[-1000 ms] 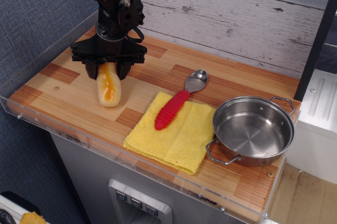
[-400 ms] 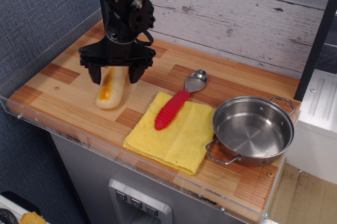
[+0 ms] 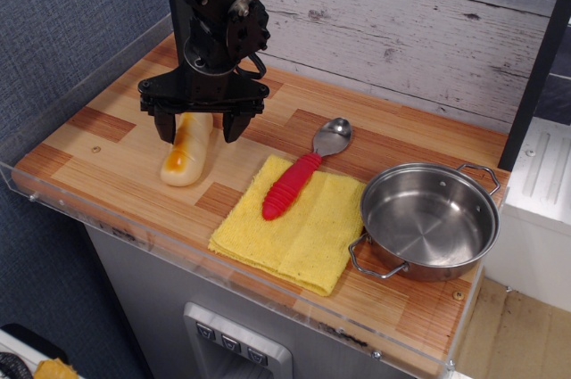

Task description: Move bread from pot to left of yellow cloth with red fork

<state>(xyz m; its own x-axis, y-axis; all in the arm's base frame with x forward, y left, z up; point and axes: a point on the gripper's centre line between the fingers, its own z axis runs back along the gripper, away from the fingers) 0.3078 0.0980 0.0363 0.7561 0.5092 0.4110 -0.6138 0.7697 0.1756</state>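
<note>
The bread (image 3: 185,155) lies flat on the wooden table, left of the yellow cloth (image 3: 295,226). My gripper (image 3: 200,126) is open and hangs just above the bread's far end, one finger on each side, not holding it. The red spoon (image 3: 299,174) lies across the cloth's far edge, its silver head on the wood. The steel pot (image 3: 431,219) stands empty at the right, next to the cloth.
A clear plastic wall (image 3: 80,85) runs along the table's left and front edges. A grey plank wall (image 3: 401,31) stands behind. A white unit (image 3: 540,192) stands past the table's right end.
The gripper let go of the bread, opened and moved slightly to the right. The bread dropped from tilted in the fingers to lying flat on the table.
</note>
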